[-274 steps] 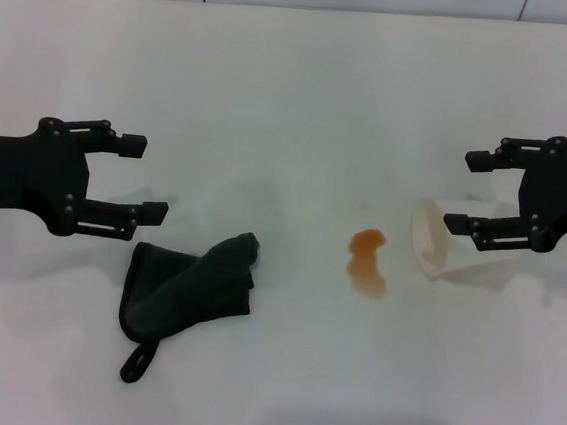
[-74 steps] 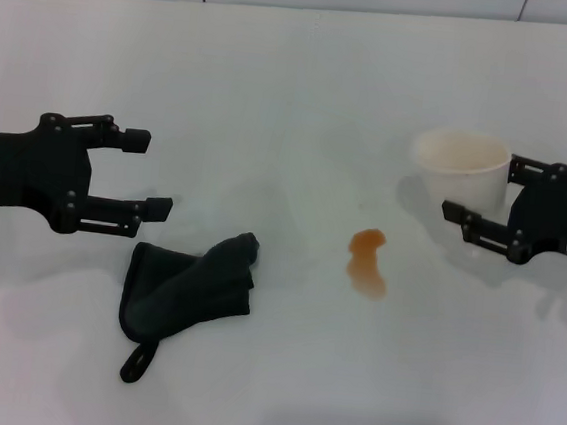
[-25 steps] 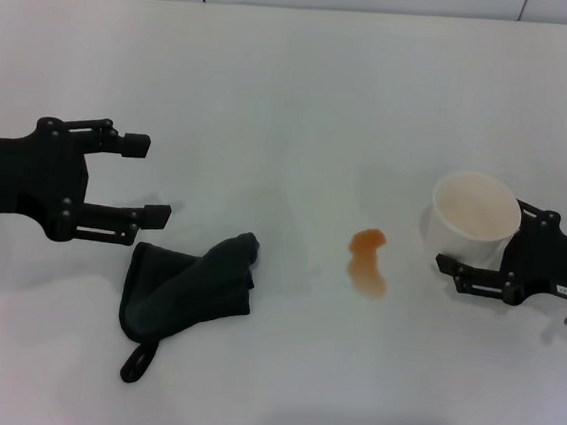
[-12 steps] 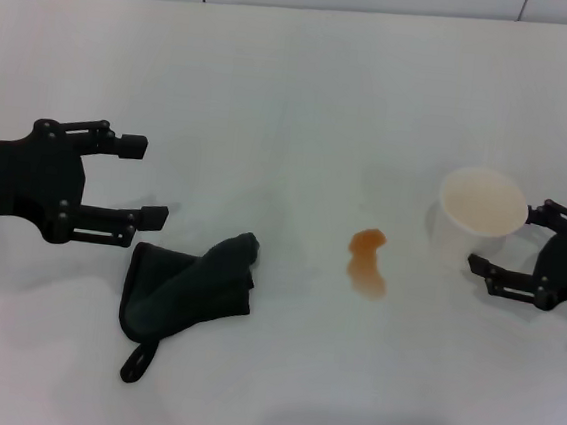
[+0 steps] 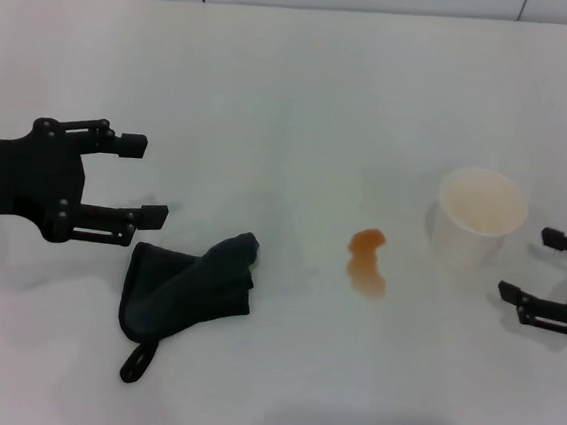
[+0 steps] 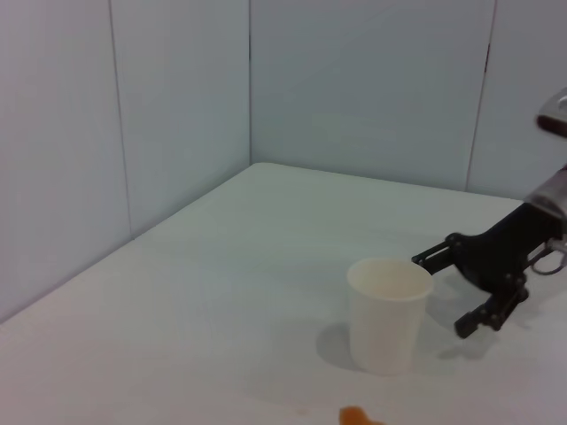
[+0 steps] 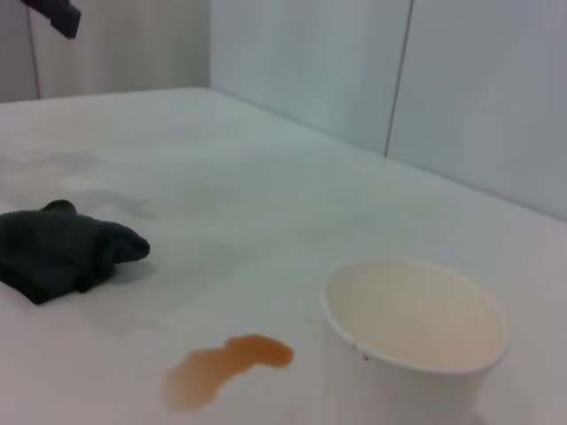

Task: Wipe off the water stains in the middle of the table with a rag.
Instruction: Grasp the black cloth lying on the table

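The water stains (image 5: pixel 367 262) form a small orange-brown two-lobed blotch in the middle of the white table (image 5: pixel 304 104); they also show as water stains (image 7: pixel 221 366) in the right wrist view. Left of the blotch lies the crumpled dark grey rag (image 5: pixel 188 289), its loop tag toward the front; the right wrist view shows the rag (image 7: pixel 62 249) too. My left gripper (image 5: pixel 146 177) hovers open just left of and behind the rag, holding nothing. My right gripper (image 5: pixel 535 265) is open at the right edge, apart from a cream-white cup (image 5: pixel 479 217).
The cup stands upright right of the stains, and appears as cup (image 6: pixel 387 313) and cup (image 7: pixel 412 341) in the wrist views. Light panel walls (image 6: pixel 266 88) border the table's far side.
My right gripper set the cup down upright right of the stains, let go and drew back to the right. The left gripper and the rag have stayed put.
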